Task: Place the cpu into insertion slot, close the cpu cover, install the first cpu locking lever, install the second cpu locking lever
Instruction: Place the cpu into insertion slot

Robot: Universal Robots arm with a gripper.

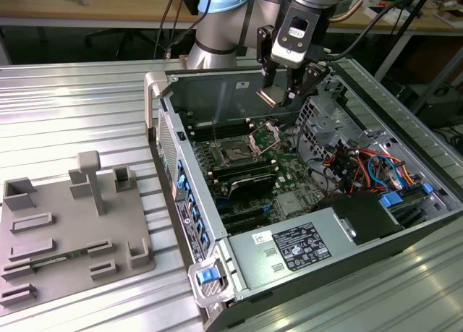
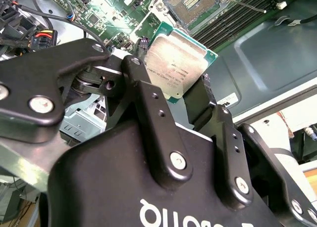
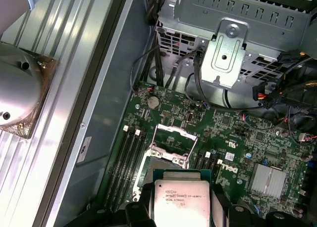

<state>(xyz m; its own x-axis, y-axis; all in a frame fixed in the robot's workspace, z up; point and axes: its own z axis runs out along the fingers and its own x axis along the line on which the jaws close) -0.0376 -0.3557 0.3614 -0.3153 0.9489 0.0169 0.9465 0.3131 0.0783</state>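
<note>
1. Silvery-topped cpu (image 2: 176, 64) tilted, metal face showing in both wrist views; square, no long axis.
2. Grips opposite cpu edges with gripper (image 1: 278, 95), narrowed to chip width.
3. Hangs above insertion slot (image 1: 237, 152), slot at seven o'clock in exterior view; cpu cover (image 1: 266, 138) raised.
4. Ribbed metal table (image 1: 72, 86) under open computer case (image 1: 217, 100).

Arm (image 1: 217, 39) overhead, hand (image 1: 280, 93) downward, fingers (image 2: 148, 103) tight on the cpu (image 2: 176, 64).
</note>
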